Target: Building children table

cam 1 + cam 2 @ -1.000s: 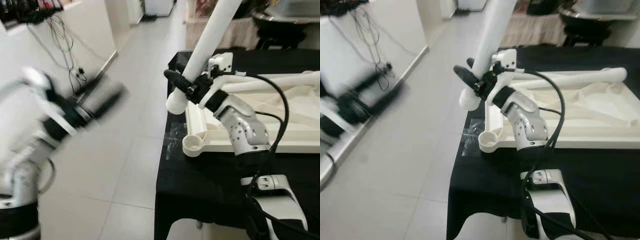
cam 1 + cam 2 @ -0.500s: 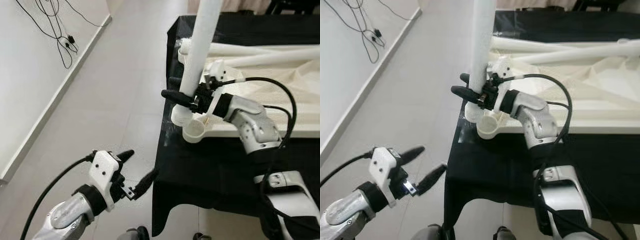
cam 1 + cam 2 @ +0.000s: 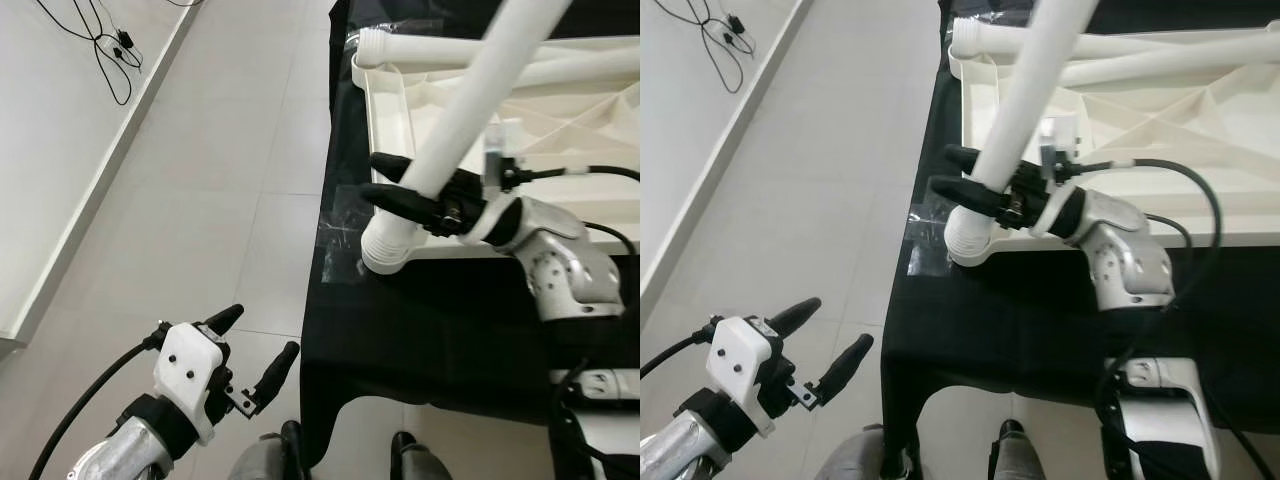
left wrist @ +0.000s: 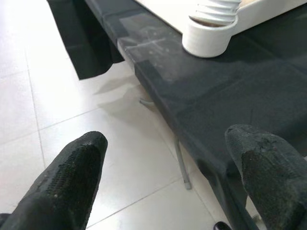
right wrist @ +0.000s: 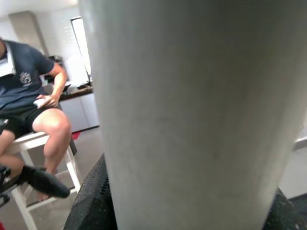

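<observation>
Black fingers of the right gripper (image 3: 395, 182) are clamped around a white leg (image 3: 470, 120), low on its shaft, just above the ribbed threaded end. That end sits in the corner socket (image 4: 209, 40) of the upturned white tabletop (image 3: 1200, 140), which lies on a table draped in black cloth (image 3: 1030, 320). The leg leans, its upper part tilted over the tabletop, so it does not look squarely seated yet. More white legs (image 3: 560, 60) lie along the tabletop's far edge.

The left gripper (image 3: 252, 352) hovers low over the tiled floor (image 3: 200, 200) beside the table edge, its fingers apart and holding nothing.

Judging by its look, the leg is hollow moulded plastic: light, stiff and smooth, so it could slip or turn in the pads. A hold near the thread, as now, gives good control for lining it up; it probably needs to stand upright before it is twisted home.

Half a second ago the leg stood nearly upright with its end above the socket; now it has come down into the socket and leans. The left gripper is much as it was, open by the table edge.

In the right wrist view a person (image 5: 29, 91) sits on a white stool.
</observation>
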Available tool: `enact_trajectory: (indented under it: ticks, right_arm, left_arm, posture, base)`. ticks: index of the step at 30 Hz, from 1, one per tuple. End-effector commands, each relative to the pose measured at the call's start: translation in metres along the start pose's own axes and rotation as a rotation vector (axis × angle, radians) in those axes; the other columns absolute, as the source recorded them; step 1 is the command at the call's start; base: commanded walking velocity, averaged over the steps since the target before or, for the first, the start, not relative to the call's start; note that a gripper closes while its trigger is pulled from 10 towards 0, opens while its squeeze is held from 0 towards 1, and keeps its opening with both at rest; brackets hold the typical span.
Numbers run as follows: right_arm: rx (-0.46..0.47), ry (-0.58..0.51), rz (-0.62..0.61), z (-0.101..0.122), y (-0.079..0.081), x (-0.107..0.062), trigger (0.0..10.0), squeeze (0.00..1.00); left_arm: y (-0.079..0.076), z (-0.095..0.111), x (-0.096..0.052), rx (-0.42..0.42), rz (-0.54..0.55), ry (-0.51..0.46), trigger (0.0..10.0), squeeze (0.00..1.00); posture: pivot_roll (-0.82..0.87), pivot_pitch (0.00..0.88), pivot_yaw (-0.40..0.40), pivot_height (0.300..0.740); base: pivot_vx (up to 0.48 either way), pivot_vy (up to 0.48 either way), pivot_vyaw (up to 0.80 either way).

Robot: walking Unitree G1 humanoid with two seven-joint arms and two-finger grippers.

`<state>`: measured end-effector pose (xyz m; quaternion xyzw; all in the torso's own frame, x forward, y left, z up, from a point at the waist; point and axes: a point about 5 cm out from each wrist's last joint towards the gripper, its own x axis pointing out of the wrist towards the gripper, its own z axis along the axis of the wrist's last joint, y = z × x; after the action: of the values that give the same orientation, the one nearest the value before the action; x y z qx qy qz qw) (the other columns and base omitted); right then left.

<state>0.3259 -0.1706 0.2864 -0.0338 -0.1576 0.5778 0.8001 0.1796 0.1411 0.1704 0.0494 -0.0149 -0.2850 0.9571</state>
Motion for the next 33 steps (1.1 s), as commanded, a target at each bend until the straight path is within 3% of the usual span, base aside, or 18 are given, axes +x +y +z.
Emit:
enact_trajectory:
  ticks: [1,7,8,12,16,26,32,33]
  right_arm:
    - [0.037,0.095,0.021,-0.021,0.008,-0.003,10.0,0.0]
    - [-0.104,0.235,0.016,-0.026,0.007,0.001,10.0,0.0]
    - [-0.185,0.317,0.056,-0.025,0.007,0.002,10.0,0.0]
    - [-0.227,0.353,0.118,-0.02,0.009,0.007,10.0,0.0]
    - [-0.304,0.403,0.292,-0.009,0.019,0.023,10.0,0.0]
    - [-0.319,0.395,0.399,0.002,0.019,0.039,10.0,0.0]
    - [-0.239,0.303,0.281,0.005,0.009,0.049,10.0,0.0]
    - [-0.206,0.282,0.177,0.002,0.002,0.051,10.0,0.0]
  left_arm:
    - [0.0,-0.001,-0.005,0.007,0.002,0.017,10.0,0.0]
    - [0.0,-0.001,-0.007,0.011,0.005,0.022,10.0,0.0]
    - [-0.002,-0.001,-0.008,0.017,0.009,0.02,10.0,0.0]
    - [-0.002,-0.001,-0.008,0.017,0.011,0.019,10.0,0.0]
    - [-0.003,-0.001,-0.006,0.015,0.012,0.014,10.0,0.0]
    - [-0.004,0.0,-0.003,0.013,0.016,0.004,10.0,0.0]
    - [-0.005,0.0,-0.002,0.012,0.023,-0.003,10.0,0.0]
    - [-0.005,0.0,-0.002,0.012,0.025,-0.004,10.0,0.0]
  posture:
    - [0.06,0.465,0.146,0.74]
    - [0.06,0.469,0.147,0.74]
    - [0.06,0.472,0.142,0.74]
    - [0.06,0.473,0.137,0.74]
    - [0.05,0.473,0.124,0.74]
    - [0.03,0.472,0.1,0.74]
    - [0.03,0.47,0.094,0.74]
    - [0.02,0.469,0.093,0.74]
  base:
    - [0.0,0.0,0.0]
    - [0.0,0.0,0.0]
    - [0.0,0.0,0.0]
    - [0.0,0.0,0.0]
    - [0.0,0.0,0.0]
    - [0.0,0.0,0.0]
    - [0.0,0.0,0.0]
    - [0.0,0.0,0.0]
